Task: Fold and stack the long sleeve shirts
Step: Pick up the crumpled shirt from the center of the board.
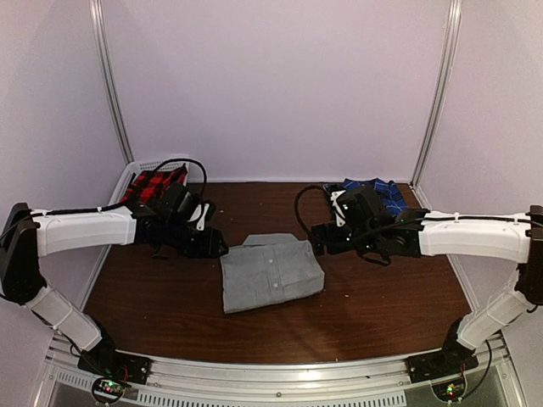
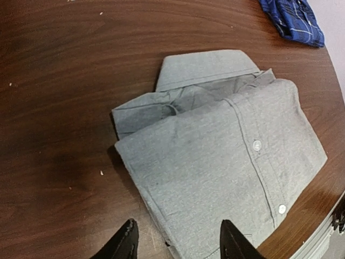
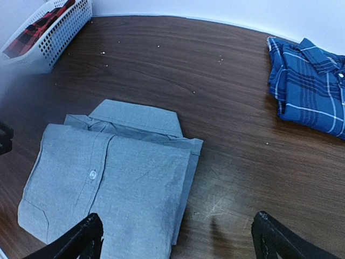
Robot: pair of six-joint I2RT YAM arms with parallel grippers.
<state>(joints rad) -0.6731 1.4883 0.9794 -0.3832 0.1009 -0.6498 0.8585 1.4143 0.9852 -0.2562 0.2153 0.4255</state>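
Observation:
The light grey long sleeve shirt lies folded into a rectangle at the table's middle, collar toward the back and button placket up. The dark blue plaid shirt lies folded at the back right. My left gripper hovers at the grey shirt's left edge. In the left wrist view its fingers are apart over the grey shirt, with nothing held between them. My right gripper hangs at the shirt's right edge, wide open above the grey shirt and bare wood. The plaid shirt lies beyond it.
A white slotted basket holding a red and black plaid cloth stands in the back left corner, also seen as the basket in the right wrist view. Pale walls close in the dark wooden table on three sides.

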